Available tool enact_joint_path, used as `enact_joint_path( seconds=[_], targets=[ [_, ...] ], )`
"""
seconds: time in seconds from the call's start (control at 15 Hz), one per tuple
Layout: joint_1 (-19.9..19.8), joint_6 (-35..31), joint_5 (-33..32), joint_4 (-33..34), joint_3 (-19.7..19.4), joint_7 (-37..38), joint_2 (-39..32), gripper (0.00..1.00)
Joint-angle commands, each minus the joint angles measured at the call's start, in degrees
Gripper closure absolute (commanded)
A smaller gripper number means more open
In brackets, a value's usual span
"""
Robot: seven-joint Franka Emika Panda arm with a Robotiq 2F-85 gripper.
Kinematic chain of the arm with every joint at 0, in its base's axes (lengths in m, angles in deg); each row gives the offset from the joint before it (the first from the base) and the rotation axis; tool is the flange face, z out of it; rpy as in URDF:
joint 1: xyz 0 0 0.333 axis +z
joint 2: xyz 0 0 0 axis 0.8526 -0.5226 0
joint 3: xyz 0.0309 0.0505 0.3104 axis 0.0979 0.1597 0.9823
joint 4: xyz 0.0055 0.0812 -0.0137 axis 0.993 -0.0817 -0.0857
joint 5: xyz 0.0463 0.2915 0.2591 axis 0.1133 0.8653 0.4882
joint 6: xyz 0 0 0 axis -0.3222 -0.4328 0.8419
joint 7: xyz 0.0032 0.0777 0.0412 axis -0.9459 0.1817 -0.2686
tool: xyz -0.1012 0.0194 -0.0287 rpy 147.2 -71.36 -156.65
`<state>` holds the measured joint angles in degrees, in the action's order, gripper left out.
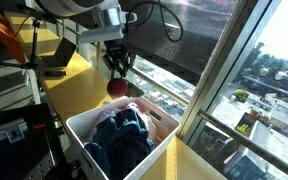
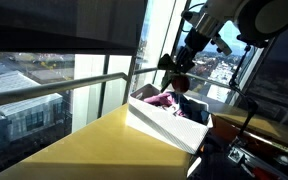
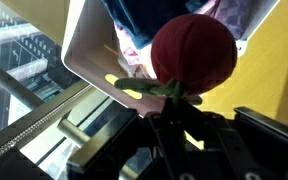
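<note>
yellow bench [image 1: 72, 95] set against a tall window [image 1: 259, 60], seen in both exterior views. a dark roller blind [image 2: 64, 25] covers the upper panes. below it a grey horizontal rail [image 2: 44, 88] crosses the glass, and a slanting metal mullion [image 1: 219, 65] divides the panes. outside, far below, lie city buildings [image 1: 274, 115] and trees in strong daylight, which glares at the top of the glass and lights the bench top. on the room side, dark equipment [image 1: 9, 120] with cables stands beside the bench. in the wrist view the bench edge meets the window frame [image 3: 44, 125], with rooftops beyond.
</note>
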<state>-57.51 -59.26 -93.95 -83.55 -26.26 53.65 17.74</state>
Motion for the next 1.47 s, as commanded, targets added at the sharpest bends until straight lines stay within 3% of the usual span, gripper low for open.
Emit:
enact_joint_path(
  seconds=[0.0, 0.53, 1.07, 1.4],
  targets=[
    [-1.6, -2.7, 0.4, -5.6, -1.8, -0.3, 0.9, 0.97],
    [-2.6, -9.4, 0.3, -13.6, -2.2, 1.0, -2.5, 0.97],
    [-2.8, 1.0, -1.1, -11.4, -1.4, 0.0, 15.3, 0.97],
    [-2.8, 3.1, -1.6, -9.6, -1.2, 0.1, 18.4, 0.97]
  ],
)
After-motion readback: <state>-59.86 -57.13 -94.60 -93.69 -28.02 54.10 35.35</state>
